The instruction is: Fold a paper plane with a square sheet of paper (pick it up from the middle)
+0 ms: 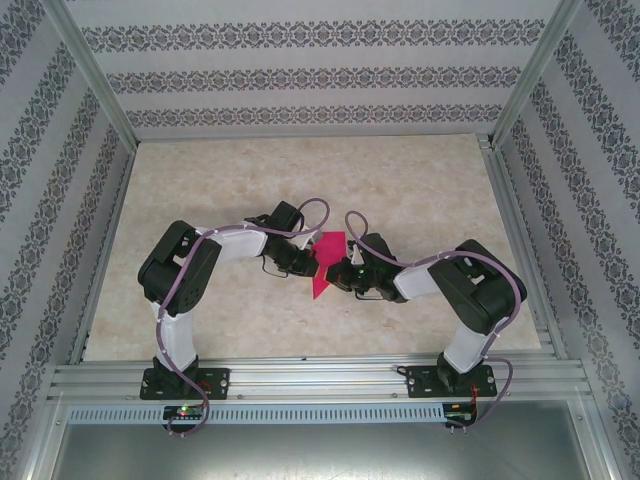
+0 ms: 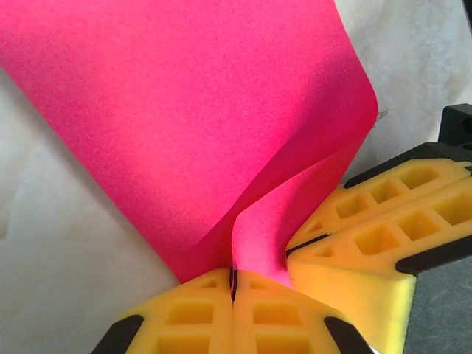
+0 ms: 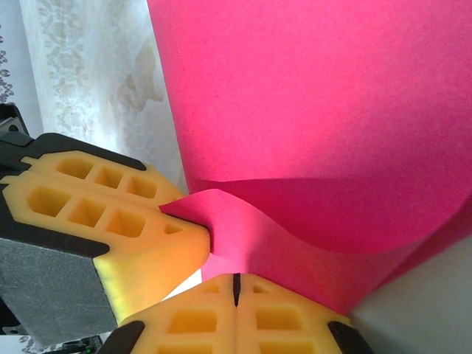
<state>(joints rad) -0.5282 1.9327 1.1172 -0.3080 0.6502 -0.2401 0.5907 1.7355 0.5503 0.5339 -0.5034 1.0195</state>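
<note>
Left gripper [image 2: 233, 289] and right gripper [image 3: 237, 289] each pinch the square sheet of paper [image 2: 184, 110], jaws closed. I see its curl in 2 wrist views, its place over mid-table [image 1: 300, 170] from overhead.

Your left arm [image 1: 180, 270] and right arm [image 1: 480, 295] rise from the near edge, elbows bowed outward and wrists turned in toward mid-table. Your left gripper [image 1: 308, 262] and right gripper [image 1: 338, 272] meet almost tip to tip, each pinched tight on the paper [image 1: 320, 284].
</note>
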